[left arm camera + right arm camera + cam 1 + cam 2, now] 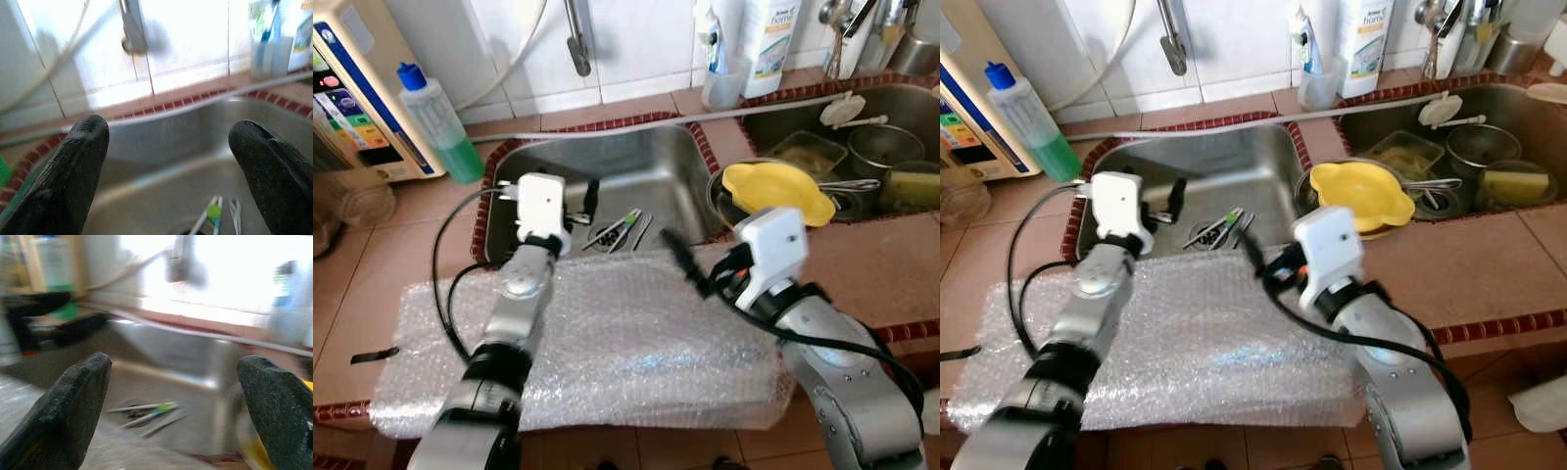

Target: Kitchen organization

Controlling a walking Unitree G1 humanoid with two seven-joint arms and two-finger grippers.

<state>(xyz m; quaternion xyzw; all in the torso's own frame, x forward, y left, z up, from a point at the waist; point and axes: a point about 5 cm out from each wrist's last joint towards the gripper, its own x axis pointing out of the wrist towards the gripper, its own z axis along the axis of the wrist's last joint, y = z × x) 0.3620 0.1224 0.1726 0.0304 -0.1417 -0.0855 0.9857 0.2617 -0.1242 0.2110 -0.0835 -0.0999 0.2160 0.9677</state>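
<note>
Bubble wrap [607, 343] covers my bench's front edge; both tools — left tool [587, 201], right tool [683, 259] — released, the right over the wrap, the left over the sink [646, 171]; utensils [622, 231] inside.

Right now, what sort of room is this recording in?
Most likely a home kitchen, at the sink counter. A steel sink holds loose utensils, a second basin beside it is piled with used dishes and a yellow bowl, and a bottle of green liquid stands by the tiled wall.
</note>
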